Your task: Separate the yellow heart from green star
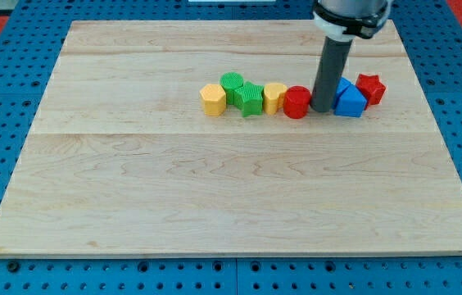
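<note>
The yellow heart (274, 97) stands right of the green star (249, 99) and touches it. A green cylinder (232, 83) sits just behind the star on its upper left. A yellow hexagon block (213, 99) stands left of the star. A red cylinder (297, 102) touches the heart's right side. My tip (323, 108) rests on the board between the red cylinder and the blue blocks, about 60 px to the right of the heart.
A blue block (351, 102) stands right of my tip, with another blue block partly hidden behind the rod. A red star (370, 88) stands at the row's right end. The wooden board (133, 180) lies on a blue pegboard.
</note>
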Controlling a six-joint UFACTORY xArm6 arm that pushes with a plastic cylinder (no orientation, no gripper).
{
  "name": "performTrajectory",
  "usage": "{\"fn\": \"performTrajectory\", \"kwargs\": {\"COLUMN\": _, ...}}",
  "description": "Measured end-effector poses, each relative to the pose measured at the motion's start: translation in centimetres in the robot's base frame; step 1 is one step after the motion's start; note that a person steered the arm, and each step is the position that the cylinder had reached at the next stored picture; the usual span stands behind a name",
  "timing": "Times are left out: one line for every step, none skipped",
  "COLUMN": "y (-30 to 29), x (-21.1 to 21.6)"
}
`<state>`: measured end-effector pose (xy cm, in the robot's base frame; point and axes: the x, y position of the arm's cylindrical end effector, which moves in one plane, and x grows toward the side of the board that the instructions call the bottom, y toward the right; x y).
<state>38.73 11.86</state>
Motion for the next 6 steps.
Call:
{"fn": "performTrajectory", "kwargs": {"y": -0.6, "x": 1.1}}
{"fn": "performTrajectory", "kwargs": {"y": -0.6, "x": 1.1}}
{"fn": "performTrajectory", "kwargs": {"y": -0.6, "x": 2.5}}
{"fn": "performTrajectory", "kwargs": {"y": -5.1, "x": 3.1}}
{"fn": "performTrajectory", "kwargs": {"y": -10.7, "x": 3.1}}
{"fn": "performTrajectory", "kwargs": {"y": -9.6, "x": 2.4}}
